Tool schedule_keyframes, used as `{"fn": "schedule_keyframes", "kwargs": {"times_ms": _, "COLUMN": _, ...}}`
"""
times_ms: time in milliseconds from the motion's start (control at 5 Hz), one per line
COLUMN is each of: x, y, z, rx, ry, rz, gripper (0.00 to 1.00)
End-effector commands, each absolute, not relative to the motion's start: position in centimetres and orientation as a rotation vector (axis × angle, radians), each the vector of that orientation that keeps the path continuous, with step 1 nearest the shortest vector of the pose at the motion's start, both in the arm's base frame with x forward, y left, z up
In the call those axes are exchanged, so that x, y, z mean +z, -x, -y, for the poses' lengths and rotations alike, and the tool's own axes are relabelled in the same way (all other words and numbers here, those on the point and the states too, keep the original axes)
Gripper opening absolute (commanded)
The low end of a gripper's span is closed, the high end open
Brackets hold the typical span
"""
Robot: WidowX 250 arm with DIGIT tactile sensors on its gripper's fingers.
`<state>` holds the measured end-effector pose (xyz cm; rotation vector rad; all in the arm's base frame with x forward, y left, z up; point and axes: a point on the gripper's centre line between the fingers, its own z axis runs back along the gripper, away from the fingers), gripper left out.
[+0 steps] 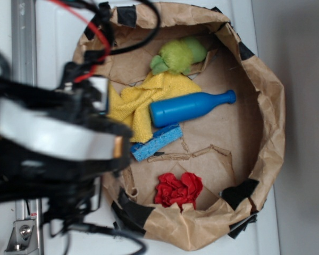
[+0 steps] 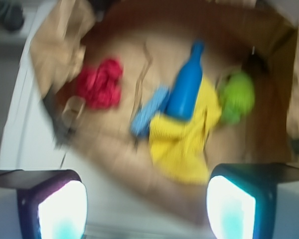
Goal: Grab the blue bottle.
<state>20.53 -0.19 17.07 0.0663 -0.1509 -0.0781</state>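
Brown paper, crumpled and taped black at the rim, forming a round basin (image 1: 266, 106). Lying on its side mid-basin: smooth blue bottle (image 1: 189, 107), thick body tapering to a narrow neck, base resting on a nubbly yellow cloth (image 1: 141, 103). Sitting just beside the bottle's body, a rough, flat, lighter blue sponge (image 1: 157, 142). Fuzzy green toy (image 1: 178, 56) nestling against the far wall, ruffled red cloth (image 1: 178, 188) near the opposite one. Bare paper showing around the bottle's neck. Hovering over the basin's edge, well apart from the bottle, gripper (image 2: 147, 204) with fingers (image 2: 62, 206) spread wide.
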Motion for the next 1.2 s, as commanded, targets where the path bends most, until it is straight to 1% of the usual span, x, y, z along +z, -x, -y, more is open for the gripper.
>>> {"fn": "schedule_keyframes", "kwargs": {"times_ms": 0, "x": 12.8, "y": -25.6, "z": -4.1, "rx": 0.107, "ry": -0.022, "rz": 0.080, "gripper": 1.00}}
{"fn": "schedule_keyframes", "kwargs": {"times_ms": 200, "x": 8.6, "y": -28.3, "z": -5.2, "rx": 0.271, "ry": -0.008, "rz": 0.068, "gripper": 1.00}}
{"fn": "schedule_keyframes", "kwargs": {"times_ms": 400, "x": 6.1, "y": -30.0, "z": -5.3, "rx": 0.353, "ry": 0.012, "rz": 0.087, "gripper": 1.00}}
{"fn": "schedule_keyframes", "kwargs": {"times_ms": 600, "x": 4.3, "y": -30.7, "z": -5.2, "rx": 0.401, "ry": 0.023, "rz": 0.094, "gripper": 1.00}}
{"fn": "schedule_keyframes", "kwargs": {"times_ms": 800, "x": 2.9, "y": -30.3, "z": -4.7, "rx": 0.392, "ry": -0.012, "rz": 0.060, "gripper": 0.00}}
{"fn": "schedule_keyframes", "kwargs": {"times_ms": 1000, "x": 6.6, "y": -30.0, "z": -5.0, "rx": 0.279, "ry": -0.099, "rz": 0.045, "gripper": 0.00}}
